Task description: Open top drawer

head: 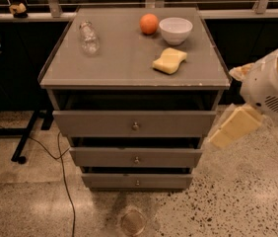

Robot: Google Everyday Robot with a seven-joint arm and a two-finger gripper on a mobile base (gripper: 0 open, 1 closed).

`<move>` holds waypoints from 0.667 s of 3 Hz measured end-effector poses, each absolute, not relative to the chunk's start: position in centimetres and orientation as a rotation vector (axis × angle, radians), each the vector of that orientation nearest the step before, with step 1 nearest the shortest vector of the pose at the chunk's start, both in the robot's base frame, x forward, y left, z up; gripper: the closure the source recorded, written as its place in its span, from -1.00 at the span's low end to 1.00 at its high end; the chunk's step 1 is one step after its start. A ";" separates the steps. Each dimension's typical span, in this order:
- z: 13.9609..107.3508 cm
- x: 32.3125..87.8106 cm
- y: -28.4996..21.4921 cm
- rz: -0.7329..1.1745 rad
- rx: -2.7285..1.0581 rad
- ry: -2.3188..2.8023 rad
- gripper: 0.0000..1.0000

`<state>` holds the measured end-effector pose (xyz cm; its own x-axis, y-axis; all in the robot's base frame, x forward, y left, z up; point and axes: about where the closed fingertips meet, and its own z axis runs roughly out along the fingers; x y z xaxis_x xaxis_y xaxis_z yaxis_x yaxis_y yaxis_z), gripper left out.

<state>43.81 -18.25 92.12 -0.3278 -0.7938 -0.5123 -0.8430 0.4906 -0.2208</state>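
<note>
The grey cabinet (129, 68) has three drawers stacked under its top. The top drawer (94, 124) is the widest, with a flat grey front and a small round metal knob (135, 126) at its centre. A dark gap shows above its front, under the cabinet top. Two narrower drawers (104, 157) sit below it. My gripper (223, 138), cream-coloured, hangs from the white arm (272, 85) at the right. It is just off the top drawer's right end, above drawer height, pointing down and left. It holds nothing that I can see.
On the cabinet top lie a clear bottle (88, 36), an orange (149, 23), a white bowl (175, 30) and a yellow sponge (169, 60). A black cable (62, 172) runs over the floor at the left, by a black stand leg (23, 142). A round flat cover is set in the floor in front.
</note>
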 end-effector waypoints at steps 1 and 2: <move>89.5 45.0 -17.1 0.145 -1.210 2.189 -1.00; 87.1 46.0 -16.5 0.152 -1.096 2.244 -1.00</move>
